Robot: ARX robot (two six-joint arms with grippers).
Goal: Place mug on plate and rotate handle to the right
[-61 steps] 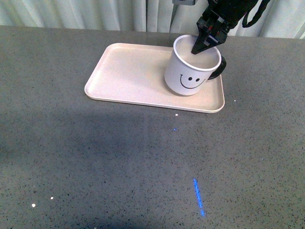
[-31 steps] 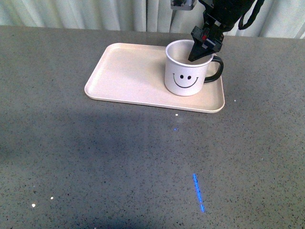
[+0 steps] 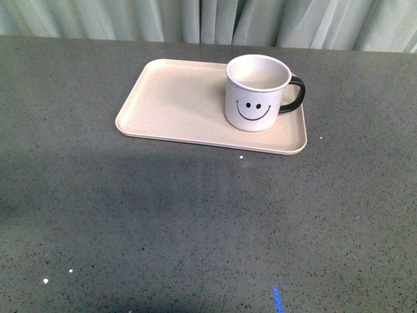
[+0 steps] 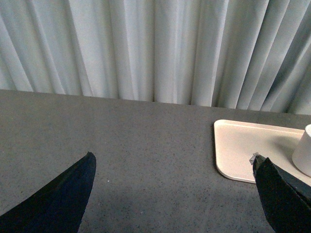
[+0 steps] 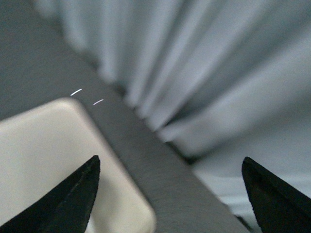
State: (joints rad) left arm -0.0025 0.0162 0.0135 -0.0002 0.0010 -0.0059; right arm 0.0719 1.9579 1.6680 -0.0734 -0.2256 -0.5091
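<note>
A: Front view first. Mug point(image 3: 257, 92) upright at the right end of the plate point(image 3: 176, 104), smiley facing the camera, handle point(image 3: 295, 95) pointing to the right of frame. No arm visible here. Looks finished, as a judgement; best handling now: keep clear, no nudging

B: Agreed. Around it only grey table point(image 3: 195, 215), pale curtain point(image 3: 195, 19) along the top edge, a blue streak of light low right of centre. Nothing near the mug, nothing blocking a retreat

A: Left wrist view. Left gripper point(image 4: 175, 194) spread wide, holding nothing, dark fingertips in the lower corners. Plate corner point(image 4: 238, 150) at right of frame, a sliver of the mug point(image 4: 303, 155) at the right edge. Well apart from both

B: Right wrist view, blurred. Right gripper point(image 5: 170, 194) likewise wide apart and empty. Plate corner point(image 5: 63, 160) at lower left, curtain point(image 5: 218, 73) across upper right. Mug not visible here. If pulling away, safest straight up, given the plate rim underneath
</note>
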